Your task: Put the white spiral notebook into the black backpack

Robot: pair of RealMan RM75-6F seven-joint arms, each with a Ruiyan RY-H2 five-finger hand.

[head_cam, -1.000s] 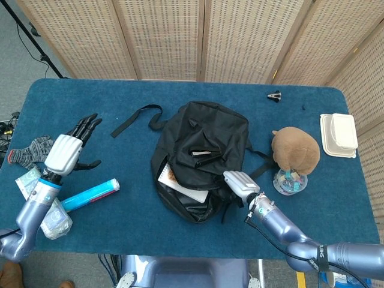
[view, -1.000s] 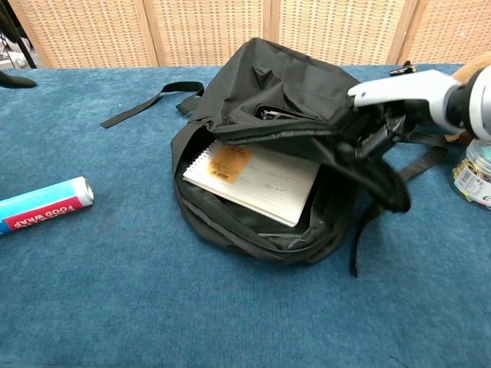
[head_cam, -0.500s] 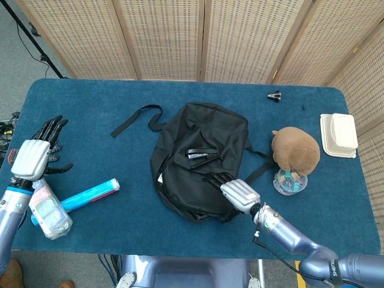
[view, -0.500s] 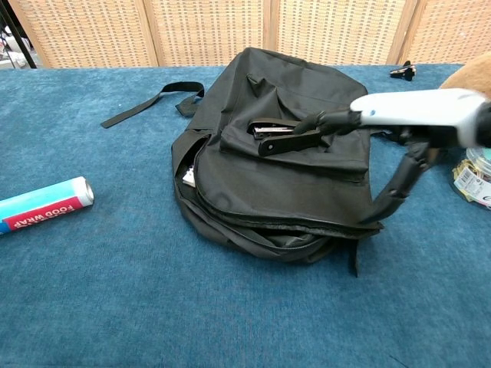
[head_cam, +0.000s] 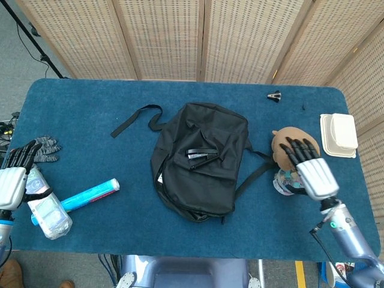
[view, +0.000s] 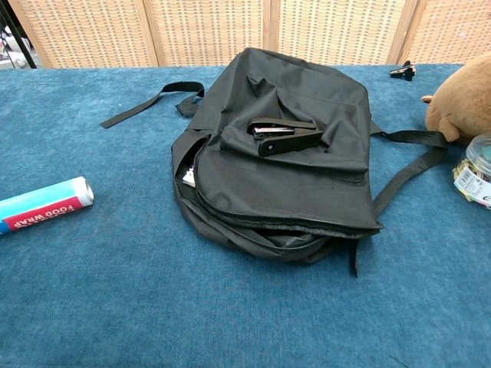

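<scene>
Though flap-covered from above, black fabric backpack [head_cam: 200, 159] lies mid-table, long axis running toward far edge; right hand [head_cam: 313, 171] nearer, fingers spread, empty, left hand [head_cam: 13, 180] well apart, likewise empty. From chest: white spiral notebook [view: 187, 177] inside, only a corner showing at left opening.

Left robot hand [head_cam: 11, 186]: pale silver-white back plate, black jointed fingers; right robot hand [head_cam: 314, 174]: same white shell and black fingers, on a glossy grey-blue metallic forearm; a thin black cable runs at its wrist.
</scene>
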